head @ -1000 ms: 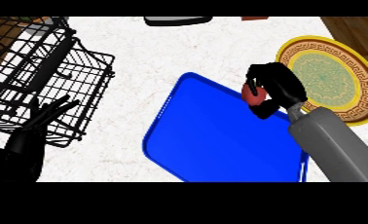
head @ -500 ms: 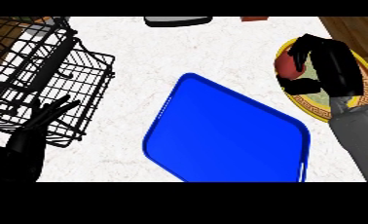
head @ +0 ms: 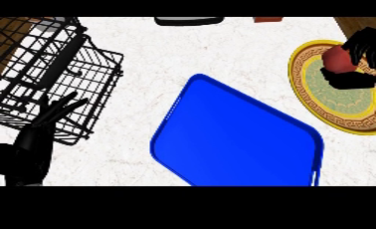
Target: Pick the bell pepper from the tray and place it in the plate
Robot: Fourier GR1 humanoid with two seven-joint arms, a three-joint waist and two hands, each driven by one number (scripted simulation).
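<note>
the right hand (head: 360, 49) has its fingers curled round the red bell pepper (head: 336, 59) over the gold-rimmed plate (head: 305, 81). the blue tray (head: 235, 136) lies beside it on the white worktop (head: 183, 54). the left hand (head: 44, 123) rests with fingers straight against the black wire basket (head: 70, 73).

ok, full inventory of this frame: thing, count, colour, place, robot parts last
tray: 1, blue, centre of the counter, nothing on it
plate: 1, gold rim with green centre, right edge
bell pepper: 1, red, over the plate, in the right hand
wire basket: 1, black, left side
dark object: 1, top edge, cut off
reddish-brown object: 1, top edge, cut off
counter: 1, white speckled
left hand: black, lower left, open, resting
right hand: black, right edge, curled round the pepper
</note>
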